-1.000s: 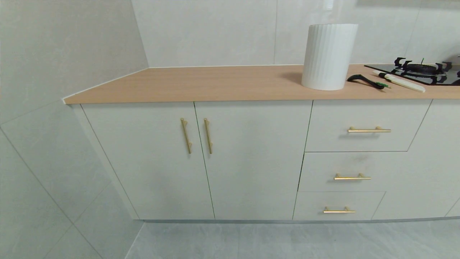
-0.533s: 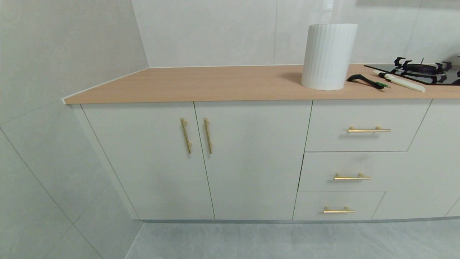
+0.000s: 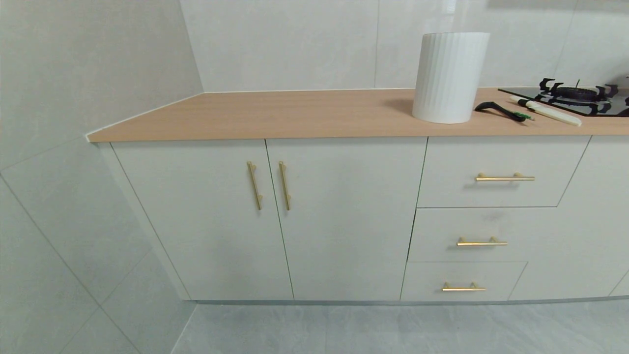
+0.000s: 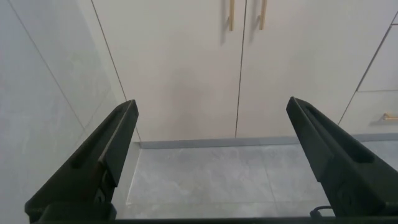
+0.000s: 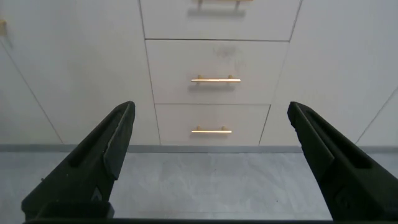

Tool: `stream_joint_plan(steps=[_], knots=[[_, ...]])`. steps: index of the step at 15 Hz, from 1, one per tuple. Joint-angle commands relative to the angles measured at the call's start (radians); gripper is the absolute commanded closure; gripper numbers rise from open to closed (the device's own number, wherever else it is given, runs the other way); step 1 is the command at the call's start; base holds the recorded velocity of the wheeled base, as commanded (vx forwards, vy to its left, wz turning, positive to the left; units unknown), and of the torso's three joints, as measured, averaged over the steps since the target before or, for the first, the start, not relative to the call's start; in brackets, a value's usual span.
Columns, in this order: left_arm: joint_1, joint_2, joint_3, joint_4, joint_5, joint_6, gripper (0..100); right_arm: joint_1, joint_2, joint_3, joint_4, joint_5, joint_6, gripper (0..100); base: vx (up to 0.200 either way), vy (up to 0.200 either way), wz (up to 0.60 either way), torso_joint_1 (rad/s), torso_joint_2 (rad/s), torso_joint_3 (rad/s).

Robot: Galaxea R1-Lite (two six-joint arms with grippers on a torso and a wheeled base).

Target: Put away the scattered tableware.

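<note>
**Grippers.** My left gripper [image 4: 211, 109], facing the cabinet doors [image 4: 186, 62], and my right gripper [image 5: 211, 109], facing the drawers [image 5: 217, 68], were both spread wide and held nothing.

**Tableware.** Toward the right end of the countertop [image 3: 270, 115], a black utensil [image 3: 501, 111] and a cream-handled utensil [image 3: 550, 113] lay loose just beside the white ribbed holder [image 3: 449, 76].

**Progress.** I judged the task not yet begun, with both pieces to be put away.

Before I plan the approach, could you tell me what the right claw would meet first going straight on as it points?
Probably the bottom drawer front: the open right claw faces it, near the seam with the drawer above. Nothing stands between, though depth is unclear.
</note>
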Motion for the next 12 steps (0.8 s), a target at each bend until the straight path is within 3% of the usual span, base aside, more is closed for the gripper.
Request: stream_joint_plan(steps=[1, 12], knots=[[0.0, 0.002, 0.0, 0.001, 0.0, -0.021, 0, 0.003, 0.003, 0.003, 0.007, 0.005, 0.003, 0, 0.0, 0.0, 0.0, 0.0, 0.0, 0.0], [0.0, 0.0, 0.0, 0.001, 0.0, -0.01, 0, 0.003, 0.002, 0.004, 0.007, 0.005, 0.035, 0, 0.0, 0.0, 0.0, 0.0, 0.0, 0.0]])
